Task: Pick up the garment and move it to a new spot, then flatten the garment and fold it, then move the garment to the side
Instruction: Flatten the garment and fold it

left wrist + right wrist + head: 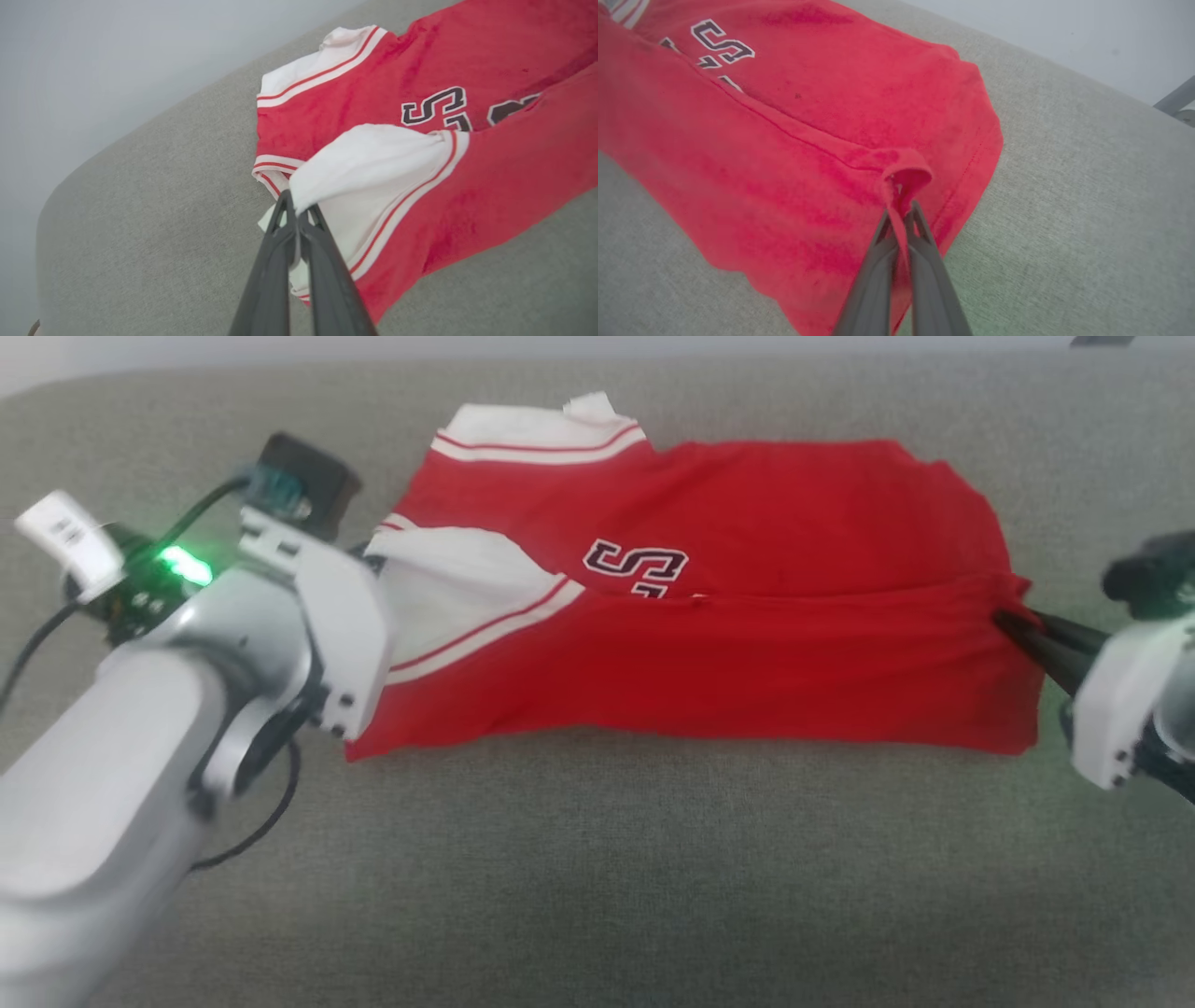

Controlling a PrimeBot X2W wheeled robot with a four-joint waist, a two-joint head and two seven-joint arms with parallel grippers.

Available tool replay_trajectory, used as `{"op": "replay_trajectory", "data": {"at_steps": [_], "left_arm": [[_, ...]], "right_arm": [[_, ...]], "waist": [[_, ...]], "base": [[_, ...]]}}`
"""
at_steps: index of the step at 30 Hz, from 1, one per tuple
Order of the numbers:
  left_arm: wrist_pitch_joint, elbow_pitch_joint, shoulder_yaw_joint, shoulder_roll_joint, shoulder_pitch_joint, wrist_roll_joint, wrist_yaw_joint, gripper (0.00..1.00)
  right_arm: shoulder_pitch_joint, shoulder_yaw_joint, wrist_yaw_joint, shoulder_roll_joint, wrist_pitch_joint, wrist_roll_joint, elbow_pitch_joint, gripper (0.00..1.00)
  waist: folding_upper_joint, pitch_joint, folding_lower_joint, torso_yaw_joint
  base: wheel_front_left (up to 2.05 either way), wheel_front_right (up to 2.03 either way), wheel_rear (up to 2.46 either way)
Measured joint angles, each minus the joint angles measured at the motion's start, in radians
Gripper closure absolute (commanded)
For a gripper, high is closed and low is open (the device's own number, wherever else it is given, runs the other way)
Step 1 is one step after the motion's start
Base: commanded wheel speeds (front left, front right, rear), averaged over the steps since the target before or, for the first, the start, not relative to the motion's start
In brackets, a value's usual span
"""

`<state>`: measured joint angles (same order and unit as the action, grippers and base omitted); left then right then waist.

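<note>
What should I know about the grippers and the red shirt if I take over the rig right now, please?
Left gripper: shut on the white sleeve at the left end of the garment.
Right gripper: shut on a pinch of red hem at the right end.
Garment: lies across the grey cushioned surface, its near long edge folded over the middle and half covering the dark lettering.
Done: it looks flattened, and a first lengthwise fold is laid over.
Left: release both ends, probably finish the folding, then move it to the side.

Garment (pixel 747 663) lettering (pixel 635 567) half under fold (unreadable)
</note>
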<state>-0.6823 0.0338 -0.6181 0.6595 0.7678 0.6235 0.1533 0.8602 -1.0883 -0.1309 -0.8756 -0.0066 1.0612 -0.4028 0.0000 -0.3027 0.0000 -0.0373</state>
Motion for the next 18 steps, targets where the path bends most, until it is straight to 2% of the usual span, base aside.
{"op": "replay_trajectory", "data": {"at_steps": [5,12,13,14,15,16,17,18], "left_arm": [[0.037,-0.216,-0.034,-0.089,0.069,0.004,-0.058,1.0],[0.061,-0.466,-0.063,-0.176,0.104,0.032,-0.115,1.0],[0.061,-0.493,-0.067,-0.184,0.108,0.037,-0.124,0.9],[0.062,-0.518,-0.064,-0.195,0.114,0.048,-0.133,0.69],[0.069,-0.536,-0.059,-0.203,0.118,0.058,-0.133,0.39],[0.072,-0.548,-0.063,-0.206,0.124,0.055,-0.139,0.0],[0.072,-0.559,-0.062,-0.207,0.13,0.054,-0.14,0.0],[0.072,-0.565,-0.057,-0.211,0.134,0.061,-0.14,0.0]], "right_arm": [[0.047,-0.024,0.0,0.073,0.029,0.004,-0.083,1.0],[0.09,-0.075,0.0,0.122,0.056,0.031,-0.151,1.0],[0.094,-0.079,0.0,0.124,0.057,0.036,-0.156,0.96],[0.098,-0.085,0.0,0.127,0.057,0.042,-0.158,0.83],[0.103,-0.091,0.0,0.128,0.056,0.045,-0.159,0.72],[0.109,-0.098,0.0,0.127,0.05,0.045,-0.16,0.58],[0.113,-0.103,0.0,0.123,0.044,0.045,-0.159,0.27],[0.114,-0.105,0.0,0.119,0.033,0.045,-0.159,0.06]], "waist": [[0.0,-0.044,0.0,0.01],[0.0,-0.072,0.0,0.019],[0.0,-0.071,0.0,0.019],[0.0,-0.069,-0.0001,0.019],[0.0,-0.066,0.0,0.019],[0.0,-0.063,0.0,0.019],[0.0,-0.059,0.0,0.019],[-0.0001,-0.054,0.0,0.018]], "base": [[0.0,0.0,0.0],[0.0,0.0,0.0],[0.0,0.0,0.0],[0.0,0.0,0.0],[0.0,0.0,0.0],[0.0,0.0,0.0],[0.0,0.0,0.0],[0.0,0.0,0.0]]}}
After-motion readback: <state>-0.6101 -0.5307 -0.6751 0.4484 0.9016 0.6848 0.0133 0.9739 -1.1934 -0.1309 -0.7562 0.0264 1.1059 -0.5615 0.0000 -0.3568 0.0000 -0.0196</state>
